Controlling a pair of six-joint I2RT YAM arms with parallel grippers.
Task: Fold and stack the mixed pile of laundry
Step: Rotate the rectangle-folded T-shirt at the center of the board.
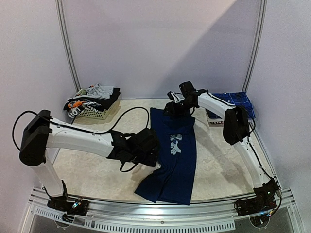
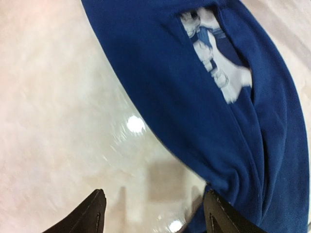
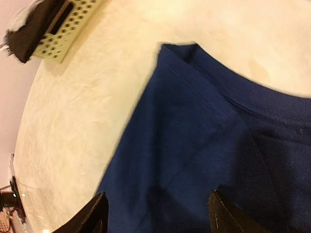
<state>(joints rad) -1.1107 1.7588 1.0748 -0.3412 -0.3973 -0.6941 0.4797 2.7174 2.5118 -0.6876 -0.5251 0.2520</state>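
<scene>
We judged the navy T-shirt [image 1: 172,155] light, limp and apt to slide on the smooth worktop [image 1: 87,170], so a pinch at a folded edge or the collar seemed best. It lay flat mid-worktop, folded into a long strip. The left tool [image 2: 155,216] hung with jaws apart and empty just beside the shirt's left edge. The right tool [image 3: 158,216] hovered, jaws apart, over the collar end. Other laundry [image 1: 92,97] sat on the basket [image 1: 99,114], far left.

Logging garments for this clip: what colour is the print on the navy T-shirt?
White with light blue; the print shows best in the left wrist view.
</scene>
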